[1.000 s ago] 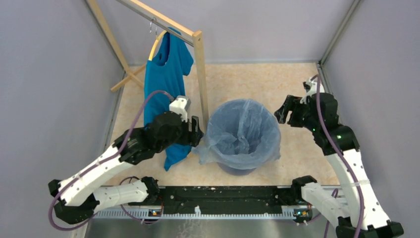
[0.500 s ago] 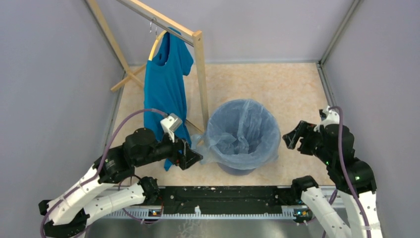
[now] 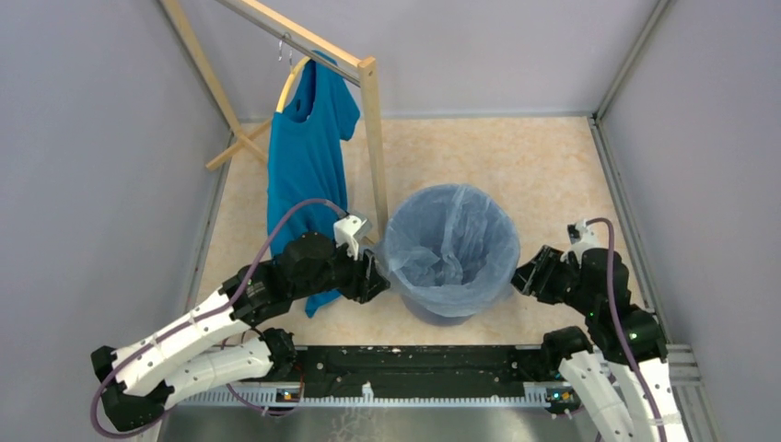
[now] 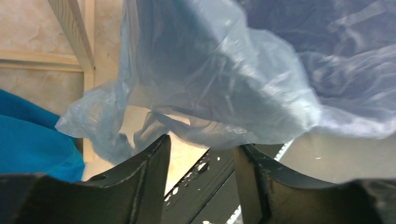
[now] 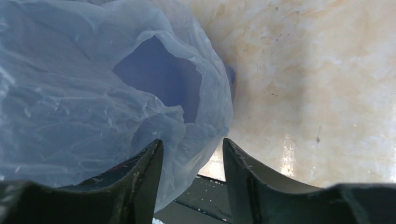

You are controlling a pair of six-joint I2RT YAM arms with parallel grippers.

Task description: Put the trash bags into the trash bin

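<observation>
- The round blue plastic trash bin [image 3: 442, 316] stands between the left hand [image 3: 379, 279] and the right hand [image 3: 520, 276].
- The thin translucent plastic bag [image 3: 444, 250] lies in it, draped over its rim, just ahead of both hands.
- The teal cloth T-shirt [image 3: 308, 157] hangs left of the left hand.

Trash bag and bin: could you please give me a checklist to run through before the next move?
1. Trash bag lines the trash bin, edge draped over the rim: ok.
2. Bin upright: ok.
3. Left gripper open, nothing between its jaws: ok.
4. Right gripper open at the opposite rim: ok.
5. Right gripper touching the film: cannot tell.
6. T-shirt clear of the left gripper: cannot tell; it hangs close beside.
</observation>
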